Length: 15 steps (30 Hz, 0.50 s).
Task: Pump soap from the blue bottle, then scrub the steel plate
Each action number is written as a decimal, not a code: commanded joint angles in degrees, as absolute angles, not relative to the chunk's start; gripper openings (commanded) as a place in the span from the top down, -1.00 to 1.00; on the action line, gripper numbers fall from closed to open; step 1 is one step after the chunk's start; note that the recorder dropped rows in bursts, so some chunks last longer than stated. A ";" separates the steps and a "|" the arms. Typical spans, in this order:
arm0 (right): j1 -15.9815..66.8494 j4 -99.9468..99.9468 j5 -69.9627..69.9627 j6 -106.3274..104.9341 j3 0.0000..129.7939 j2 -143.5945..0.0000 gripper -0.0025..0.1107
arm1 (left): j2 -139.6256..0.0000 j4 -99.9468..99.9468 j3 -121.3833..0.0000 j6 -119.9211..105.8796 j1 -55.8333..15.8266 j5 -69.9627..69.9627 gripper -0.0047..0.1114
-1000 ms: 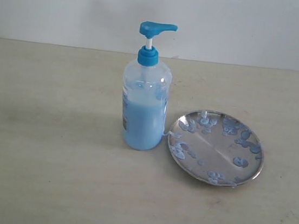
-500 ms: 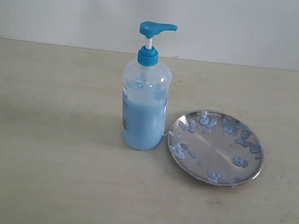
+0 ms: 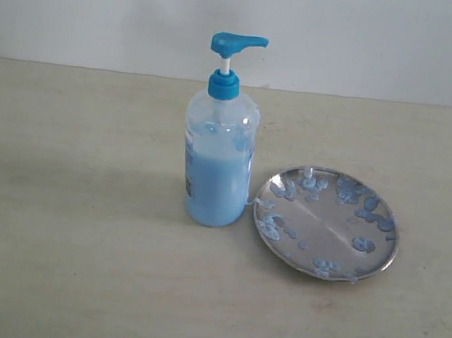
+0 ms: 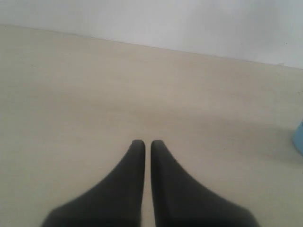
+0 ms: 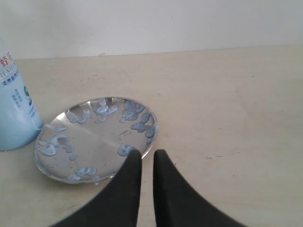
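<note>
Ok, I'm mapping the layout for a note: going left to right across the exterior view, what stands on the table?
blue bottle → steel plate, just right of the bottle's base.

A pale beige table (image 3: 57, 264) carries 2 things: the blue bottle (image 3: 216, 168) upright, the steel plate (image 3: 327, 223) just beside it.

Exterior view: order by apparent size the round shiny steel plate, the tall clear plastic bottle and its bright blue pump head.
1-2. Round steel plate and tall clear plastic bottle: too alike to rank; plate wider, bottle taller.
3. Bright blue pump head: smallest.
</note>
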<state>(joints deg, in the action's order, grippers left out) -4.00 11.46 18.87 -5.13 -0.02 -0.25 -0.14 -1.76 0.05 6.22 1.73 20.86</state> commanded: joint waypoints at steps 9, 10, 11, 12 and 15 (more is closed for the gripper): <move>-4.12 11.46 18.46 -4.97 0.00 0.00 0.96 | 0.00 -1.51 0.00 4.93 1.74 20.82 0.84; -4.12 11.46 18.46 -4.97 0.00 0.00 0.96 | 0.00 -1.51 0.00 4.93 1.74 20.82 0.84; -4.12 11.46 18.46 -4.97 0.00 0.00 0.96 | 0.00 -1.51 0.00 4.93 1.74 20.82 0.84; -4.12 11.46 18.46 -4.97 0.00 0.00 0.96 | 0.00 -1.51 0.00 4.93 1.74 20.82 0.84; -4.12 11.46 18.46 -4.97 0.00 0.00 0.96 | 0.00 -1.51 0.00 4.93 1.74 20.82 0.84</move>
